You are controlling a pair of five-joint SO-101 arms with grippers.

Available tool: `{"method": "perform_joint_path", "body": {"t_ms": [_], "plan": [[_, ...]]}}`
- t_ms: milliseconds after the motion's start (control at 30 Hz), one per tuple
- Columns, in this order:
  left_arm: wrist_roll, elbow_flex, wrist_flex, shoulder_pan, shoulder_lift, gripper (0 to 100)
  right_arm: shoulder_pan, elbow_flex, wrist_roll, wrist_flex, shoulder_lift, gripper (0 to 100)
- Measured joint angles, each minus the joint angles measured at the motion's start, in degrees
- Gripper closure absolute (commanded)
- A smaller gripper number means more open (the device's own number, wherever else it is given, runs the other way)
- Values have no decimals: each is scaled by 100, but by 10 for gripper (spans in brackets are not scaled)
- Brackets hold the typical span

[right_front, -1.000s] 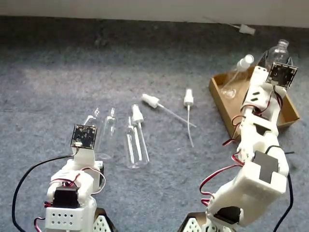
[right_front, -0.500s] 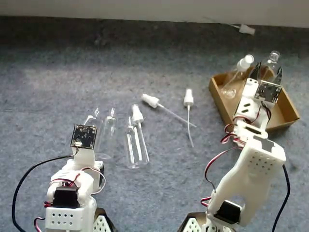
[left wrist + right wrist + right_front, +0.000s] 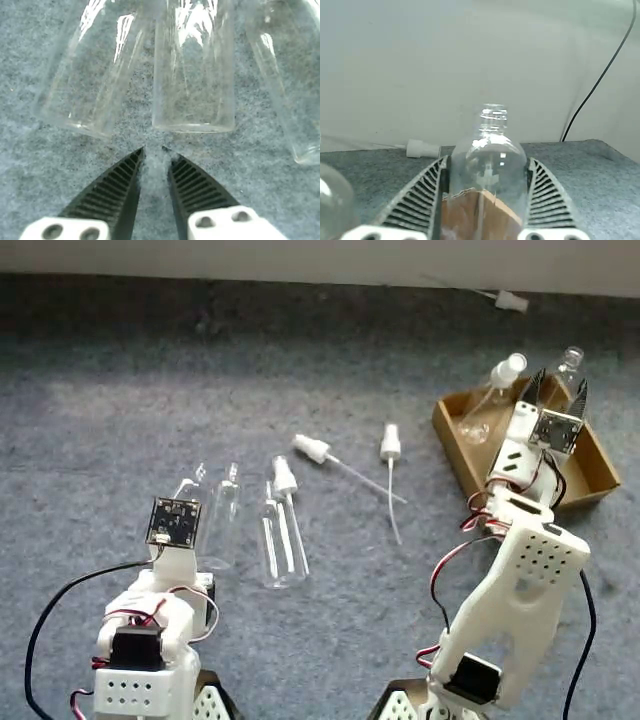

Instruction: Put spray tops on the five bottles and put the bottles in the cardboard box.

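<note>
One uncapped bottle (image 3: 492,125) stands between the jaws of my right tool (image 3: 487,161), which are closed on it and grip it, at the cardboard box (image 3: 590,475) by the worktop's right edge. I judge it lacks a spray top, so I should keep holding its body without tipping it. My left tool (image 3: 153,150), closed to a sliver, is empty

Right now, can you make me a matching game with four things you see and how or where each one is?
Things: 1 left end effector; 2 cardboard box; 3 two loose spray tops; 4 bottle at the right end effector.
Matches: A brown; B clear, no spray top; C lying in the middle, tubes out; D facing three lying bottles.
Pairs: 1-D, 2-A, 3-C, 4-B.
</note>
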Motion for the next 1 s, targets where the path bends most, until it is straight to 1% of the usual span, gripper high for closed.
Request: {"method": "perform_joint_path", "body": {"t_ms": [133, 200, 333, 467, 633, 667, 1000], "plan": [[0, 0, 0, 0, 0, 994, 0, -26, 0, -668, 123, 915], [0, 0, 0, 0, 0, 994, 9, -26, 0, -800, 123, 914], [0, 0, 0, 0, 0, 994, 9, -26, 0, -536, 123, 914], [0, 0, 0, 0, 0, 994, 9, -26, 0, -519, 123, 913], [0, 0, 0, 0, 0, 994, 9, -26, 0, -519, 123, 823], [0, 0, 0, 0, 0, 994, 9, -26, 0, -519, 123, 817], [0, 0, 0, 0, 0, 994, 9, -9, 0, -519, 123, 814]]}}
